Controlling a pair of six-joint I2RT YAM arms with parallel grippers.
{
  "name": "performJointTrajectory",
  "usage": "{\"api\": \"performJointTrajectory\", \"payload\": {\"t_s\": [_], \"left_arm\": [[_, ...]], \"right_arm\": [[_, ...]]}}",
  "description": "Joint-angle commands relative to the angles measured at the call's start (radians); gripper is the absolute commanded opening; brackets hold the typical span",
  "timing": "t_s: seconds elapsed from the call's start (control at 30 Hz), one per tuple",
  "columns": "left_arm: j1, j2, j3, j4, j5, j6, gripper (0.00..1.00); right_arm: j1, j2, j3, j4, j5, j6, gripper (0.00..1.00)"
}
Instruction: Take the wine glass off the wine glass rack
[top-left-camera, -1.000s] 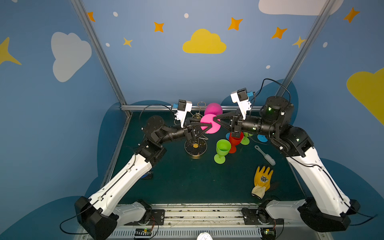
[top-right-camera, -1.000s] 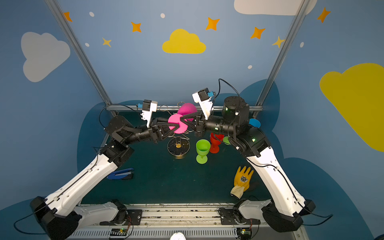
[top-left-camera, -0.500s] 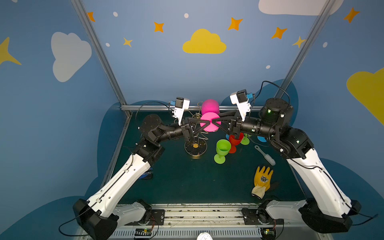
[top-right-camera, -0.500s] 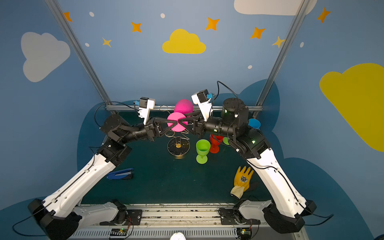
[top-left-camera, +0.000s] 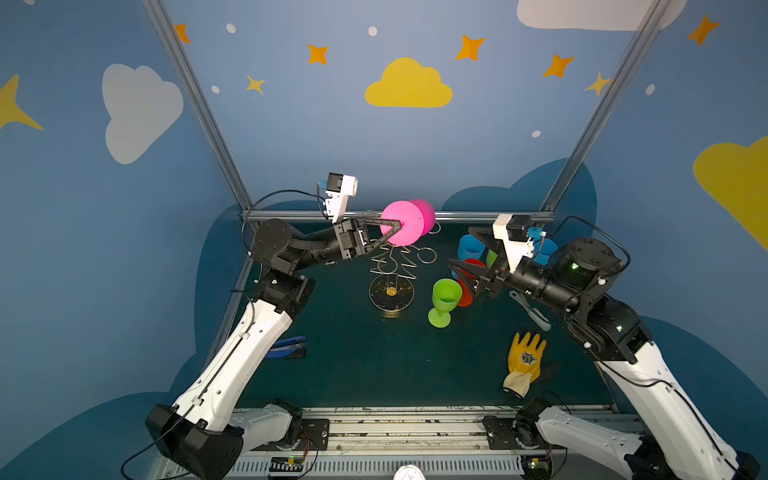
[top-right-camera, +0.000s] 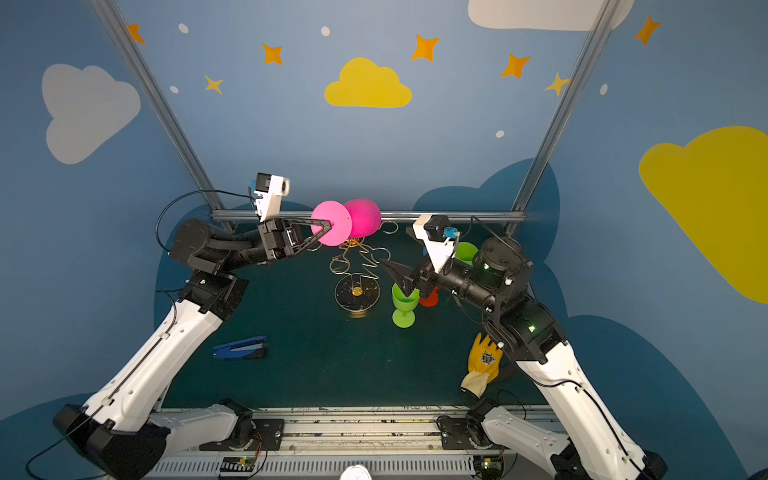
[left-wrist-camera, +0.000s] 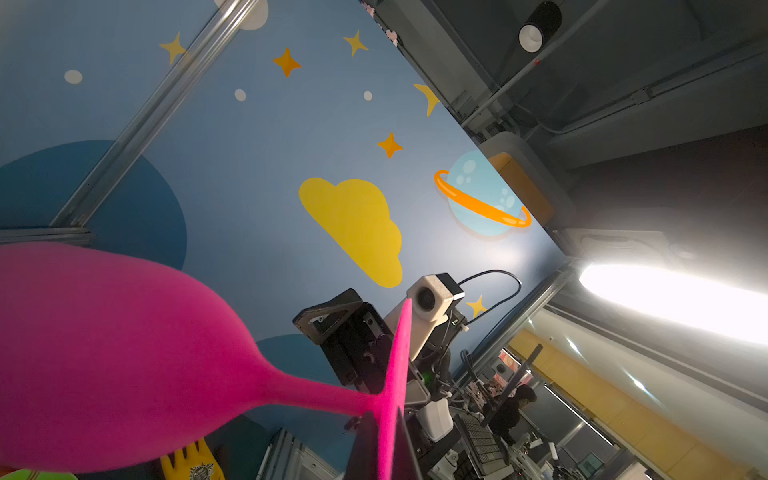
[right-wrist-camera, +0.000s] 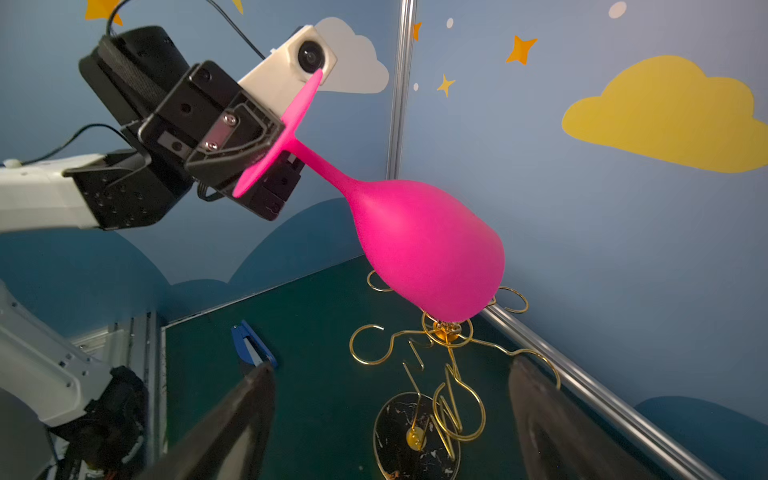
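Two robot arms reach over a dark green desk (top-left-camera: 374, 357), seen from above. Nearest the viewer, in front of the gold wire wine glass rack (top-left-camera: 392, 266), a yellow glove (top-left-camera: 525, 361) lies to its right and a blue stapler (top-right-camera: 241, 348) to its left. Just right of the rack's round base stands a green goblet (top-left-camera: 445, 300).

Beside the goblet hangs the right gripper (right-wrist-camera: 392, 370), its fingers (right-wrist-camera: 232, 415) spread wide and empty. A second ago it was closed at the glass above the rack; it has since let go and drawn back.

The left gripper (top-left-camera: 395, 229) reaches in from the rack's left, its fingers (right-wrist-camera: 232, 158) clamped on the flat foot of the pink wine glass (right-wrist-camera: 428, 245). The glass lies sideways in the air over the rack, its rim just above the top hub; whether they touch is unclear. It hangs from no loop, so the handover looks done and the removal nearly complete.

Behind the rack, to its right, stand blue cups (top-left-camera: 469, 249).
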Motion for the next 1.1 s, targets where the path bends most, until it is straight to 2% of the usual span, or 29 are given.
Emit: {"api": "performJointTrajectory", "payload": {"t_s": [0.0, 0.17, 0.47, 1.07], "left_arm": [[0.005, 0.014, 0.022, 0.071, 0.05, -0.106, 0.03], [0.008, 0.022, 0.014, 0.079, 0.064, -0.145, 0.03], [0.008, 0.021, -0.002, 0.12, 0.067, -0.197, 0.03], [0.003, 0.056, -0.011, 0.263, 0.095, -0.347, 0.04]], "right_arm": [[-0.007, 0.015, -0.058, 0.169, -0.011, -0.145, 0.89], [-0.014, 0.069, -0.064, 0.253, -0.083, -0.234, 0.9], [-0.02, 0.177, -0.013, 0.279, -0.19, -0.242, 0.9], [-0.011, 0.294, 0.057, 0.284, -0.158, -0.244, 0.89]]}}
